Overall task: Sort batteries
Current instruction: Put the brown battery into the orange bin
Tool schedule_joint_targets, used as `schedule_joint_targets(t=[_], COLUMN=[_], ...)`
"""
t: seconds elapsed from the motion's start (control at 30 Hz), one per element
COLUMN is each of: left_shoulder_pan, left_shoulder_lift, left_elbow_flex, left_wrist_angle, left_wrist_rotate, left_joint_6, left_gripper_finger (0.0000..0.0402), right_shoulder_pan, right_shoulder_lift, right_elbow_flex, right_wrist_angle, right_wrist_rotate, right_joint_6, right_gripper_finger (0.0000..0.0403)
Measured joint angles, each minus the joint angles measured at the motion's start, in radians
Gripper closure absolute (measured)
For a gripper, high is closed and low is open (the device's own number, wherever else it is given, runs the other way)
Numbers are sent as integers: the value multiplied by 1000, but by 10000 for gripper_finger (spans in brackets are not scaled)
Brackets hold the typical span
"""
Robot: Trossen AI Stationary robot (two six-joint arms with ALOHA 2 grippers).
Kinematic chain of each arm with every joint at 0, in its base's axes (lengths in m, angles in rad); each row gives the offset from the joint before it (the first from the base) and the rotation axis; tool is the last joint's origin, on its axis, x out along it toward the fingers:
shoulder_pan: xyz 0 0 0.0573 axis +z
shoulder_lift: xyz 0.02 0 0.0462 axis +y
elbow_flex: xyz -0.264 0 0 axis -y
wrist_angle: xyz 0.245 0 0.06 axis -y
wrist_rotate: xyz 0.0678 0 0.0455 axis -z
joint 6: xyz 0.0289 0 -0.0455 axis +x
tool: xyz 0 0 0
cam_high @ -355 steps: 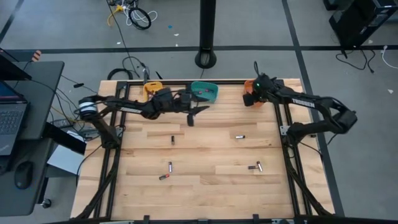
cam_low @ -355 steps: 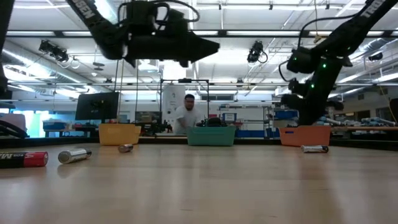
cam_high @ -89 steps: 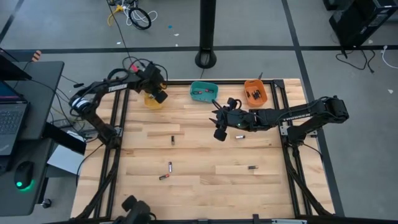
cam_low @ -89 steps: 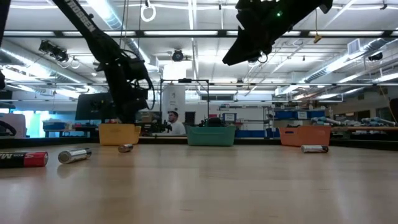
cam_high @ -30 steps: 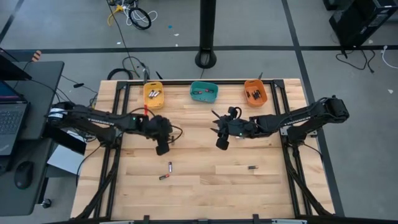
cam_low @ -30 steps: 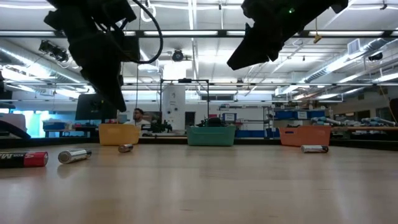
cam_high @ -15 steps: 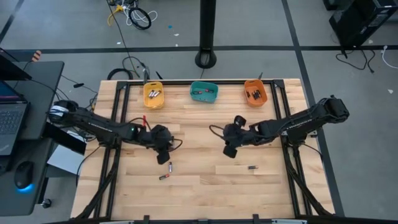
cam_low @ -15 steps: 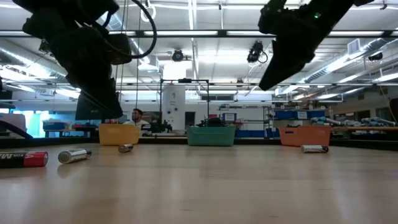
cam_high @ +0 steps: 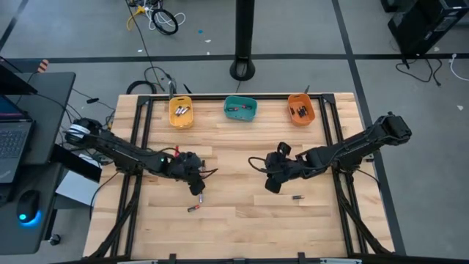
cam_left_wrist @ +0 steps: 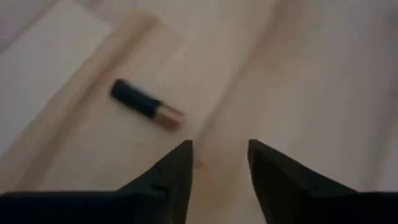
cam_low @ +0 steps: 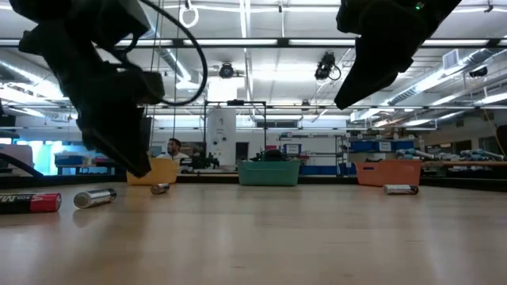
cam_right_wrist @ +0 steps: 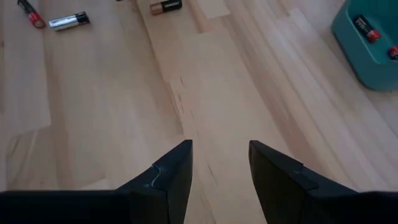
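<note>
1. Batteries lie loose on the wooden surface (cam_high: 234, 154); others already sit in the yellow bin (cam_high: 181, 112), teal bin (cam_high: 240, 108) and orange bin (cam_high: 300, 108) along the far edge.
2. My left end effector (cam_high: 196, 187) hangs low over the boards with its fingers (cam_left_wrist: 168, 177) apart and nothing between them. A black cell with a copper end (cam_left_wrist: 147, 104) lies just ahead of the tips, slightly off to one side.
3. My right end effector (cam_high: 272, 183) hovers higher, fingers (cam_right_wrist: 171, 174) likewise spread and empty. One small cell (cam_high: 297, 197) rests near it on the surface, and three more (cam_right_wrist: 62, 20) show well ahead in its wrist view.
4. Handling, as I judge it: each cell is light, rigid and smooth-skinned, so it will roll or squirt sideways if pinched off-centre.
5. Best hold is across the middle of the barrel, fingers square to its long axis, closing gently with the tips nearly touching the boards.
6. Risk: a nudge from one finger first would send the cell rolling along the boards.
</note>
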Motion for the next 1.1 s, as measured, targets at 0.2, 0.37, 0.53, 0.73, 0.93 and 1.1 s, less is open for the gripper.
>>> schedule_joint_targets(t=[0.2, 0.37, 0.53, 0.73, 0.93, 1.1], left_shoulder_pan=[20, 42, 52, 57, 60, 60], left_shoulder_lift=[85, 122, 172, 191, 195, 195], left_elbow_flex=[0, 0, 1, 6, 33, 41], left_wrist_angle=[-4, 60, 83, 65, 46, 64], left_wrist_rotate=[-134, -177, -197, -214, -219, -201], left_joint_6=[-119, -166, -186, -173, -19, 81], left_gripper_finger=[194, 170, 163, 182, 258, 336], right_shoulder_pan=[-1, -1, -1, -1, -1, -1], right_shoulder_lift=[0, 0, 0, 0, 0, 0], right_elbow_flex=[0, 0, 0, 0, 0, 0], right_wrist_angle=[2, 3, 4, 4, 5, 4], right_wrist_rotate=[2, 4, 5, 5, 5, 5], right_joint_6=[8, 8, 8, 8, 7, -15], right_gripper_finger=[235, 235, 235, 235, 235, 235])
